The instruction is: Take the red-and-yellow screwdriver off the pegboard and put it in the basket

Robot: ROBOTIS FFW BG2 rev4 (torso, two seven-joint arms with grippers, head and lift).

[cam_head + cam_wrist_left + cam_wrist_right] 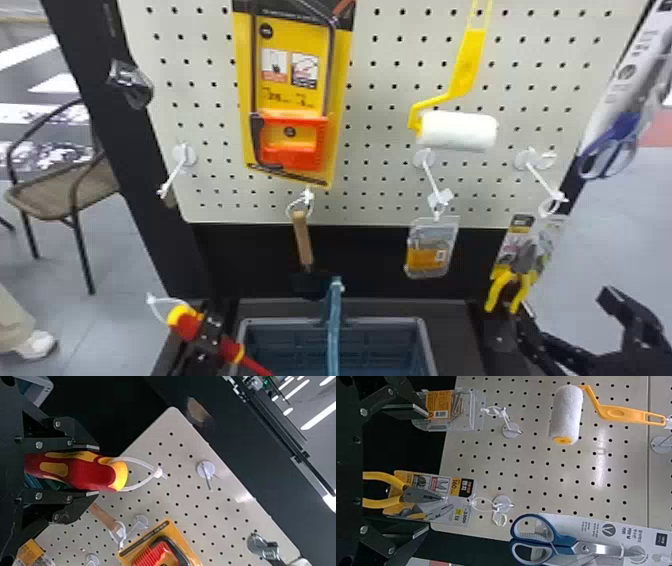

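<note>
The red-and-yellow screwdriver (184, 325) is off the pegboard (380, 150), your left gripper (99, 471) closed on its handle (your right gripper (428, 470) partly open, empty); placing it past the basket's (380, 320) left rim remains.

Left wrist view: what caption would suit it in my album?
Left gripper clasping the red-and-yellow screwdriver, with the pegboard behind it.

A paint roller (459, 131), pliers (421, 494) and blue-handled scissors (565, 540) hang.

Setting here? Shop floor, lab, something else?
Likely a mock hardware-store display, perhaps in a demo space: a pegboard with hooks, packaged pliers and scissors hanging by it, and a wicker-style chair on the open floor behind.
</note>
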